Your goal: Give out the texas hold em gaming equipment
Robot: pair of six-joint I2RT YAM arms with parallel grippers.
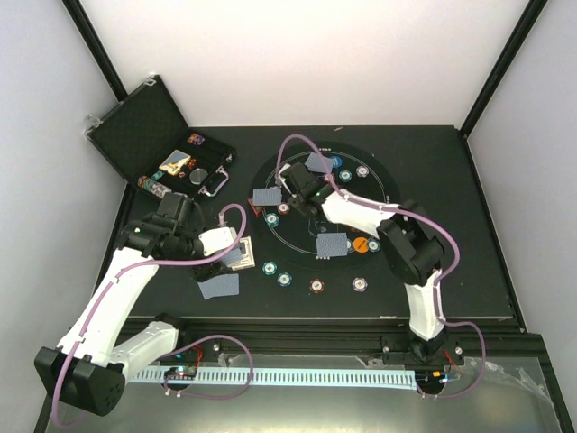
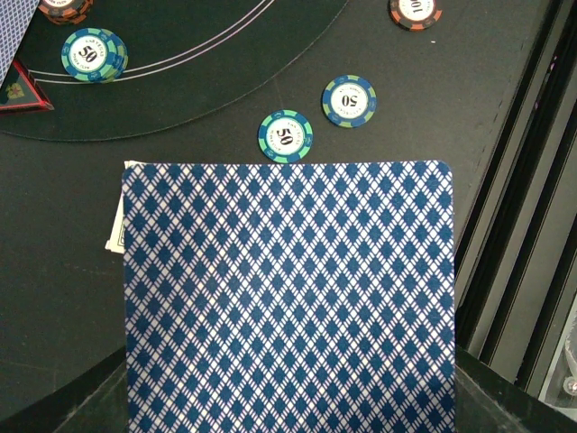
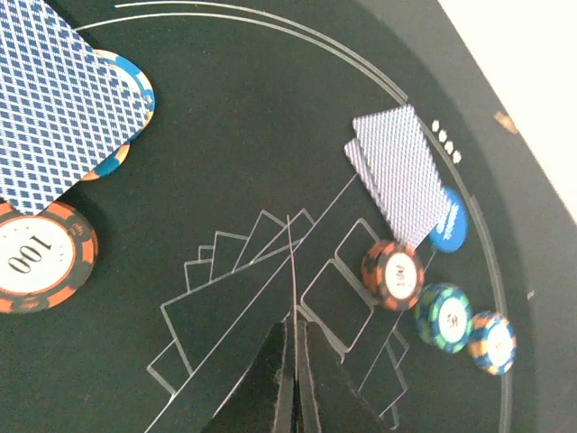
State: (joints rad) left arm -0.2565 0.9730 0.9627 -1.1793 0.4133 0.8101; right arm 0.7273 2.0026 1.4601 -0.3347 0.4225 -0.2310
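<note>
My left gripper (image 1: pixel 227 254) holds a stack of blue-backed playing cards (image 1: pixel 240 258) low over the table left of the round mat; in the left wrist view the top card (image 2: pixel 288 298) hides the jaws. One card (image 1: pixel 219 287) lies on the table below it. My right gripper (image 1: pixel 302 194) is over the mat's centre, its jaws (image 3: pixel 293 329) shut on a single card seen edge-on (image 3: pixel 290 266). Card pairs lie on the mat (image 1: pixel 267 196) (image 1: pixel 318 162) (image 1: pixel 332 244). Teal chips (image 1: pixel 270 267) (image 2: pixel 285 135) and brown-red chips (image 1: pixel 316 286) (image 3: pixel 393 273) ring the mat.
The open black case (image 1: pixel 144 122) stands at the back left. An orange disc (image 1: pixel 359 244) and a blue disc (image 3: pixel 448 219) lie by card pairs. A red triangle marker (image 2: pixel 18 90) sits at the mat's left edge. The table's front rail (image 1: pixel 361 329) runs below the mat.
</note>
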